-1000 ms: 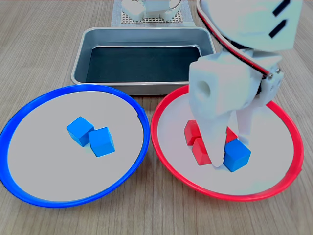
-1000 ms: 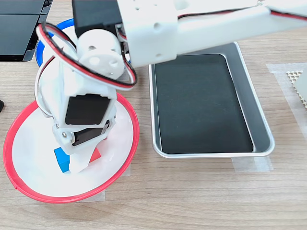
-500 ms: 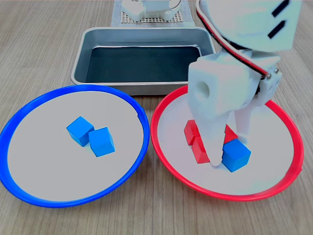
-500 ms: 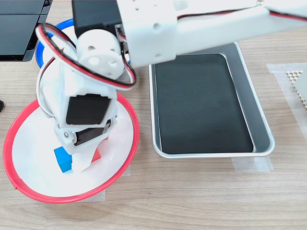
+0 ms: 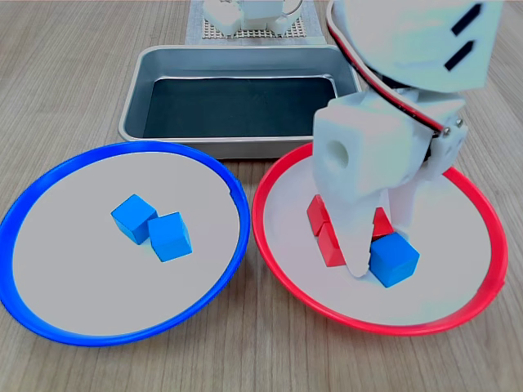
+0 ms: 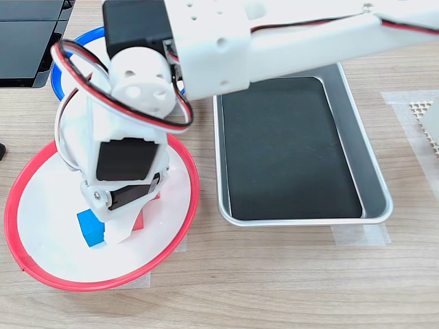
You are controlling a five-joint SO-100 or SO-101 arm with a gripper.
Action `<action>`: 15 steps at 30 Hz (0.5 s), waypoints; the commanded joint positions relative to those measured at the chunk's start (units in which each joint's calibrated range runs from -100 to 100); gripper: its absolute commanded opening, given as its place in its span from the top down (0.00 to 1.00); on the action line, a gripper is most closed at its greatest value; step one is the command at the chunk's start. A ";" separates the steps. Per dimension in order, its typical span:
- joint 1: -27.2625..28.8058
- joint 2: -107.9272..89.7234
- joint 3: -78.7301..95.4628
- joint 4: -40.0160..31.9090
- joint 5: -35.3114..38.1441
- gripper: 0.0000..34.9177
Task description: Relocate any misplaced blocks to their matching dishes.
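A: In the first exterior view, the red dish (image 5: 270, 245) sits rim to rim with the blue dish (image 5: 49, 310), the tray (image 5: 135, 98) just behind both. Bare grey floor rings two blue cubes (image 5: 151, 226) in the blue dish.

B: And the arm?

A: It drops steeply into the red dish. The gripper (image 5: 377, 263) straddles a blue cube (image 5: 394, 259), red cubes (image 5: 325, 233) touching its near finger. Whether it is pinching the cube, I cannot tell.

B: The second exterior view?

A: The arm (image 6: 274, 41) reaches over from the second exterior view's right. The blue cube (image 6: 89, 227) lies well inside the red rim (image 6: 14, 199); bare wood lies below.
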 commanded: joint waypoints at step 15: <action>-0.11 1.00 -1.90 -0.03 0.20 0.87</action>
